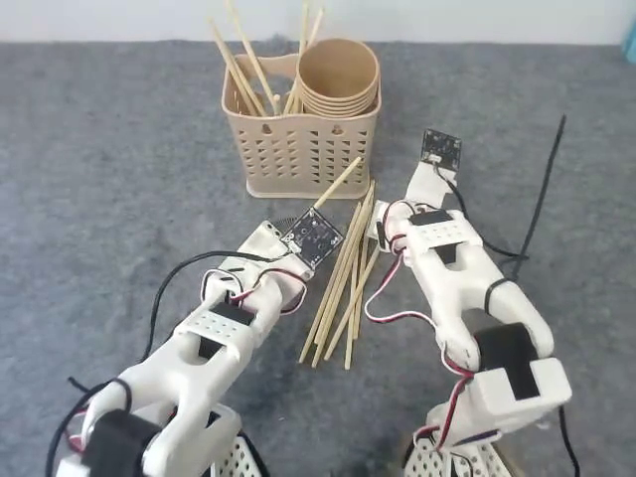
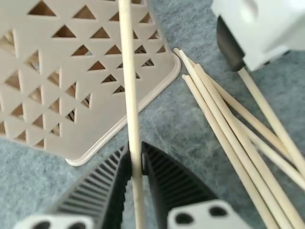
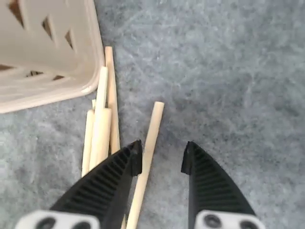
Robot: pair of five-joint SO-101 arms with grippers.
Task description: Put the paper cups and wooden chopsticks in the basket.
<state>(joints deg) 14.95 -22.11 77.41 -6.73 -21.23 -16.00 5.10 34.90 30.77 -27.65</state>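
The grey carpet (image 1: 119,149) covers the table. The basket (image 1: 298,149) stands at its far side, just beyond both arms. Judging by how things lie, the job is well past halfway.

The stack of paper cups (image 1: 338,75) sits nested inside the basket, on the right arm's side, so the cup part looks finished. A bunch of stored chopsticks (image 1: 248,75) leans in the basket's other half, their tops fanning out above the rim.

What is left is the pile of loose chopsticks (image 1: 348,283). It lies on the carpet between the two arms, roughly parallel, with its far ends near the foot of the basket.

The left gripper (image 2: 136,157) has its fingers pressed together on the held chopstick (image 2: 127,71), pinching it low on the shaft. The stick slants up in front of the basket's pierced wall, and its free end is not yet over the rim. It has to be lifted higher and let go inside.

The right gripper (image 3: 162,158) is low over the carpet at the edge of the pile, with its fingers spread. A single chopstick (image 3: 148,138) lies in the gap, just beside one finger, not yet gripped. That one looks like the next to go in, and the rest of the pile follows after it.
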